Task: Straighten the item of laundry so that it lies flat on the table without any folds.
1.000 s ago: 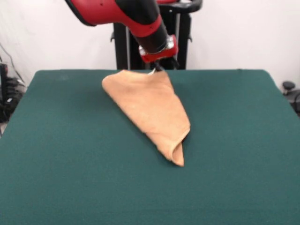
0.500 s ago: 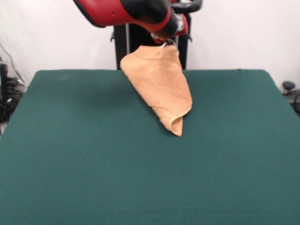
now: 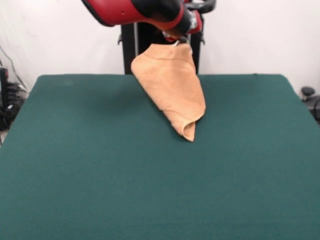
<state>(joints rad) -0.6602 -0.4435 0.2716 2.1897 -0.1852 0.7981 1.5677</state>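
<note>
The item of laundry (image 3: pixel 172 87), an orange-tan towel, hangs folded in a long triangle from its top corner. Its lower tip curls just above or on the table (image 3: pixel 75 175), and I cannot tell whether it touches. My gripper (image 3: pixel 179 41) is at the towel's top corner, high over the table's far edge, shut on the cloth. The fingertips are mostly hidden by the towel and the red wrist.
The robot's black pedestal (image 3: pixel 135 50) stands behind the table's far edge. Dark objects and cables (image 3: pixel 7 100) sit off the table's left side, and another dark object (image 3: pixel 310 97) off the right.
The gripper has risen from the table's far edge, lifting the towel off the surface. In the last half second it rose only slightly more.
</note>
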